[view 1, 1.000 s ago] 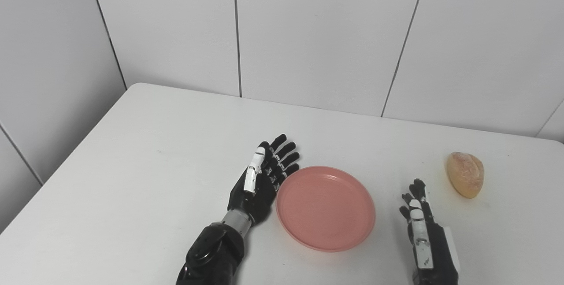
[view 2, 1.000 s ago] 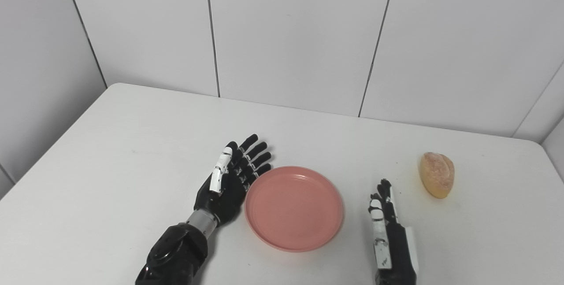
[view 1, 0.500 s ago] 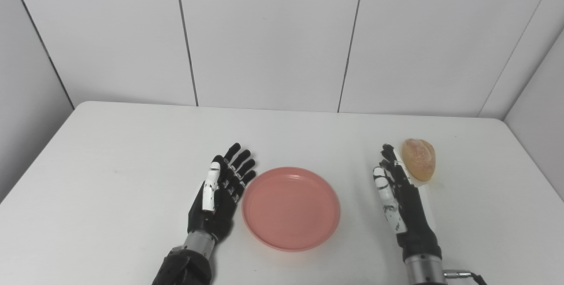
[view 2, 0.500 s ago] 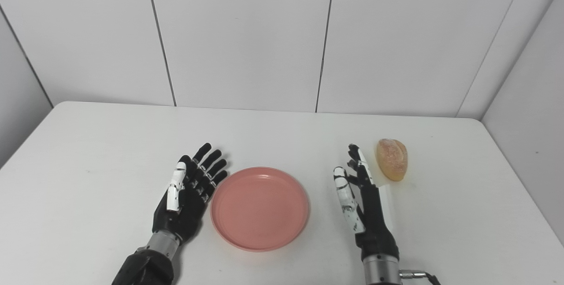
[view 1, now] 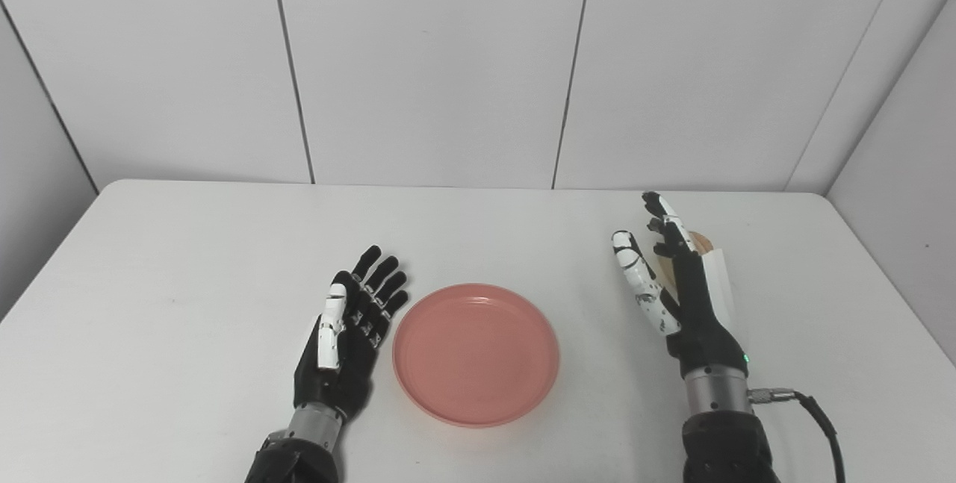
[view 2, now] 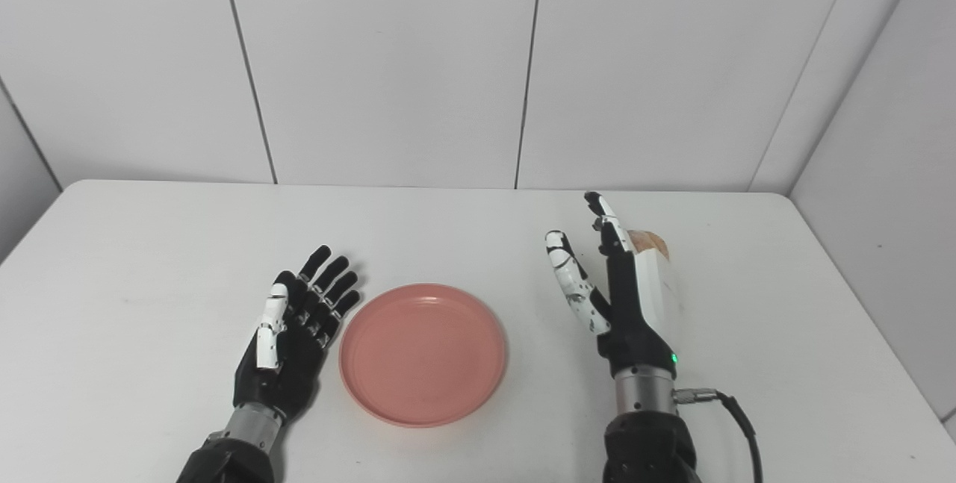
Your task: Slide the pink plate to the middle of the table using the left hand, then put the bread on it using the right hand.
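pink plate (view 1: 476, 354) mid-table, bare | left hand (view 1: 349, 331) spread flat just beside its left rim | right hand (view 1: 676, 281) spread, upright, hiding most of bread (view 2: 651, 242) | table (view 1: 187, 259) open all round

No legible text, label, brand, number or sign is found in either view. The wall panels (view 1: 433, 57), the desk (view 1: 187, 259), the plate (view 1: 476, 352) and both robot hands carry no readable marking.
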Robot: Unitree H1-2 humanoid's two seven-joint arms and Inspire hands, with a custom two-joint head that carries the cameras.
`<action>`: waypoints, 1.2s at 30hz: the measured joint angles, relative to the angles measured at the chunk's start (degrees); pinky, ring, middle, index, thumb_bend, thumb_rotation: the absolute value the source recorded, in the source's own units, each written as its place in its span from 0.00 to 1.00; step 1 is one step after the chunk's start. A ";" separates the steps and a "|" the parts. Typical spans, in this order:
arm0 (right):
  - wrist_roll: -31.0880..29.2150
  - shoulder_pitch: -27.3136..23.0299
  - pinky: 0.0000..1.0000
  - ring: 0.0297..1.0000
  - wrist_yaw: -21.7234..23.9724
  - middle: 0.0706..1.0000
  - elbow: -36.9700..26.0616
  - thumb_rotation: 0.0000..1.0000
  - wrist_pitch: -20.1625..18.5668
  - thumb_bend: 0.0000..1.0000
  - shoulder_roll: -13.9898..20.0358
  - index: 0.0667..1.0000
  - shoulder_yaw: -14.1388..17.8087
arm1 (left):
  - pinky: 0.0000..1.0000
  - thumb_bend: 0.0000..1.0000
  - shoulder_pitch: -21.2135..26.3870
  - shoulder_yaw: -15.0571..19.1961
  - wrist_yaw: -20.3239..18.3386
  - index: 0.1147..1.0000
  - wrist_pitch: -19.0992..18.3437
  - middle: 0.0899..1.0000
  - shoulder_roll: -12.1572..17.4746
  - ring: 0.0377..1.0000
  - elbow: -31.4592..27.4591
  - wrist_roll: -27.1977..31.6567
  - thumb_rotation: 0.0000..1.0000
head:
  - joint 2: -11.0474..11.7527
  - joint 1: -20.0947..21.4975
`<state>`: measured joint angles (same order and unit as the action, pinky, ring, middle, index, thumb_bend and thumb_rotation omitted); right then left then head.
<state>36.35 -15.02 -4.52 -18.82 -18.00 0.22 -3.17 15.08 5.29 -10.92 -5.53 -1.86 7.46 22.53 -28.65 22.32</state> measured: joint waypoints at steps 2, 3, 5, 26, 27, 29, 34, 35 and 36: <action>0.65 -0.91 0.82 0.89 -0.01 0.93 0.01 0.83 -0.37 0.72 0.20 0.92 0.21 | 0.93 0.36 0.01 0.10 -0.37 0.89 0.25 0.91 0.24 0.91 0.22 0.05 1.00 | 0.35 0.71; 0.92 -1.56 0.82 0.90 -0.03 0.93 0.04 0.82 -0.41 0.73 0.38 0.93 0.43 | 0.93 0.36 0.01 0.23 -0.44 0.89 0.42 0.91 0.29 0.91 0.27 0.08 1.00 | 0.35 0.71; 1.46 -2.69 0.82 0.90 -0.09 0.94 0.27 0.78 -0.56 0.76 1.01 0.94 1.01 | 0.94 0.35 0.06 0.37 -0.69 0.89 0.75 0.91 0.34 0.91 0.46 0.14 1.00 | 0.53 1.49; 14.41 -10.88 0.71 0.88 -4.19 0.95 11.44 0.62 -8.54 0.86 6.61 0.98 4.44 | 0.97 0.30 0.89 1.91 -1.48 0.92 0.98 0.93 1.41 0.93 1.77 1.29 1.00 | 2.28 6.42; 14.42 -11.08 0.71 0.88 -4.23 0.95 12.55 0.62 -8.62 0.86 6.57 0.98 4.96 | 0.97 0.30 0.99 1.99 -1.51 0.92 0.98 0.93 1.50 0.93 1.89 1.30 1.00 | 2.46 6.59; 14.47 -11.55 0.72 0.88 -4.35 0.95 14.26 0.63 -8.81 0.86 6.53 0.98 6.06 | 0.97 0.30 1.08 2.11 -1.53 0.92 0.98 0.93 1.69 0.93 1.99 1.31 1.00 | 2.55 6.77; 16.34 -12.85 0.77 0.91 -4.39 0.96 18.06 0.63 -9.09 0.87 6.27 0.99 8.19 | 0.97 0.30 1.13 2.42 -1.55 0.93 0.95 0.93 1.86 0.93 1.99 1.36 1.00 | 2.37 7.30; 16.42 -13.21 0.78 0.91 -4.36 0.97 18.72 0.63 -9.11 0.87 6.12 0.99 8.64 | 0.97 0.30 1.14 2.43 -1.57 0.92 0.95 0.93 1.88 0.93 1.99 1.40 1.00 | 2.37 7.38; 16.51 -13.47 0.79 0.91 -4.25 0.97 19.25 0.63 -9.12 0.87 5.93 1.00 9.16 | 0.97 0.30 1.14 2.44 -1.57 0.92 0.95 0.93 1.90 0.93 1.98 1.59 1.00 | 2.29 7.39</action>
<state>52.86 -28.49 -8.78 0.43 -27.12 6.15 5.98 16.22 7.73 -12.50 -4.58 0.04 9.44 24.12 -26.37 29.71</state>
